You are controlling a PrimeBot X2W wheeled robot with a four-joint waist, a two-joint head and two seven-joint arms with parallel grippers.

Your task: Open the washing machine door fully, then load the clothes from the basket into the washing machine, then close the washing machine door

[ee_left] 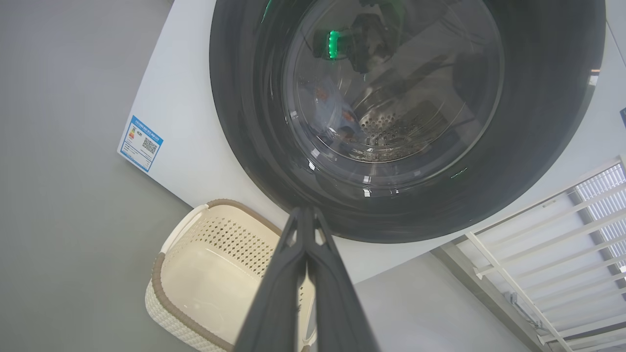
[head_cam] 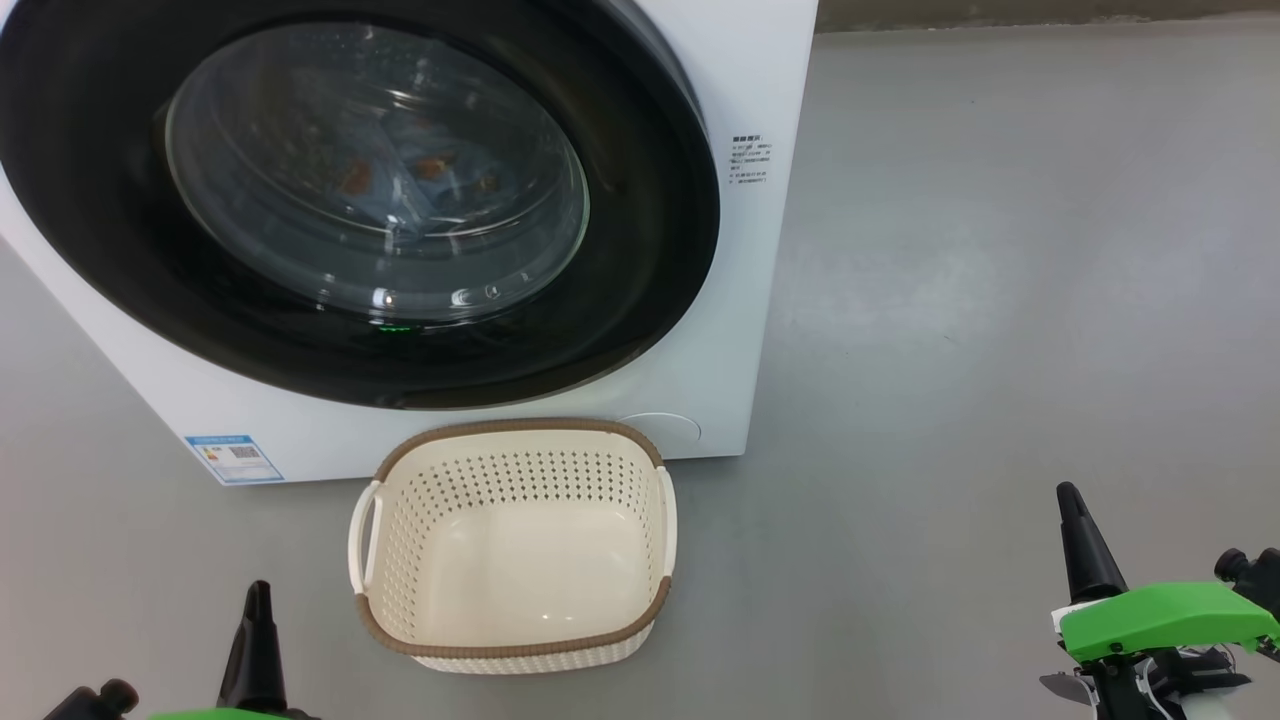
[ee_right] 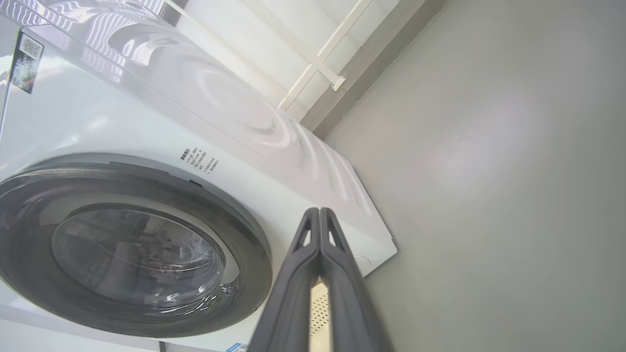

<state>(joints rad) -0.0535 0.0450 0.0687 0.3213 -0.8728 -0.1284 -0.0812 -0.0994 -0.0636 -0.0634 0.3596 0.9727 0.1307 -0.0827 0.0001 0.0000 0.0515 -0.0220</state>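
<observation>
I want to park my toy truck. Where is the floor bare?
Widest: grey floor right of the washing machine and basket, beyond the right gripper. A smaller patch lies left of the basket. Tight: between basket and machine.

Just beyond the left gripper [ee_left: 304, 211], the clothes [ee_left: 332, 110] behind the washing machine door [ee_left: 244, 122] are only a smeared blue shape with orange spots, and I can't count them. That gripper's fingers hide one side of the basket [ee_left: 230, 239]. Up and left of the right gripper [ee_right: 319, 211], the small print [ee_right: 199, 159] is too tiny to read, and the door's far side runs off the edge.
</observation>
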